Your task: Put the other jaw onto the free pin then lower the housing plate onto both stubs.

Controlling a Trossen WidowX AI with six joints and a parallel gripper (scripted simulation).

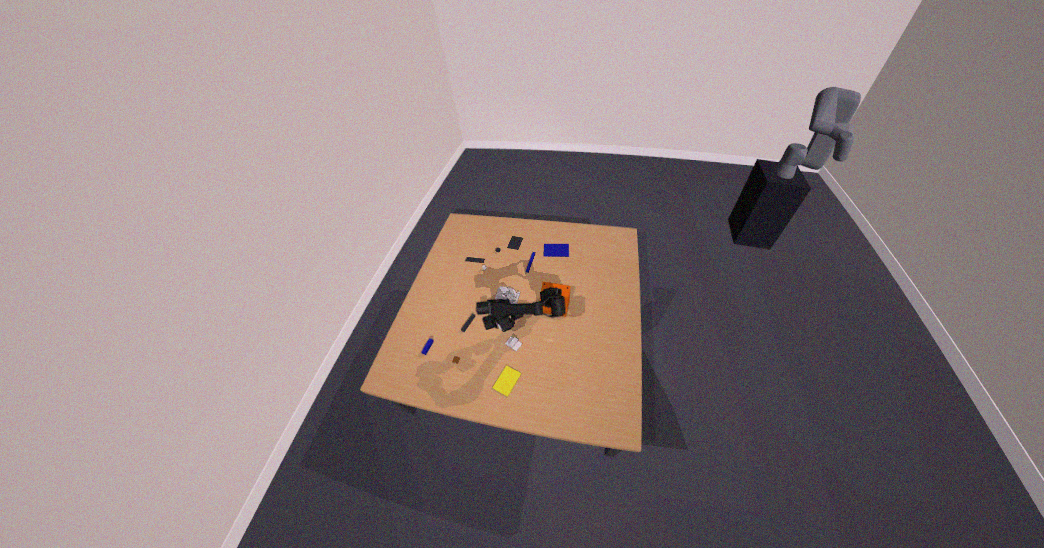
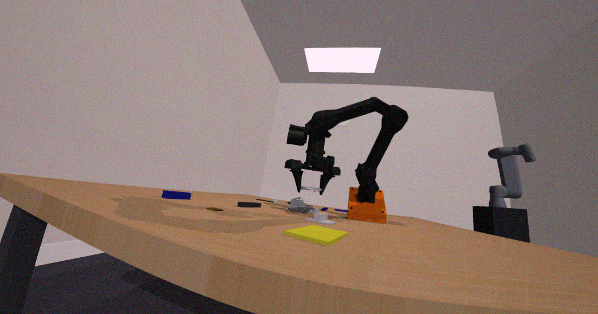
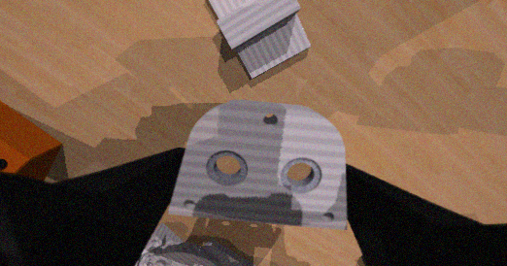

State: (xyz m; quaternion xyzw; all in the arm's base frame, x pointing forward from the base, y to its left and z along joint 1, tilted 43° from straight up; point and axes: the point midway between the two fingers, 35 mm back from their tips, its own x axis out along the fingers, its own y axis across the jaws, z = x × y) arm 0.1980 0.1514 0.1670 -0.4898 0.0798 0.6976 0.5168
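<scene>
My gripper [image 2: 310, 191] [image 3: 261, 164] is shut on the housing plate [image 2: 311, 188] [image 3: 253, 141], a thin light grey plate with two large ringed holes and small holes, held by its two sides. It hangs roughly level above the table. The grey gear assembly [image 1: 507, 294] [image 2: 298, 204] [image 3: 194, 256] stands on the table below; the wrist view shows only part of it at the bottom edge, under the plate's near side. Its jaws, pins and teeth are too small or hidden to tell apart. A light grey stepped stand [image 1: 513, 342] [image 2: 321, 217] [image 3: 257, 16] is empty beside it.
A yellow slab [image 1: 506, 381] [image 2: 315, 233] lies beyond the stand. My orange base [image 2: 366, 211] [image 3: 21, 150] is near the assembly. A black bar [image 1: 468, 322] [image 2: 249, 204], a brown piece [image 1: 455, 360] [image 2: 214, 208], and blue blocks [image 1: 427, 346] [image 1: 555, 249] lie around.
</scene>
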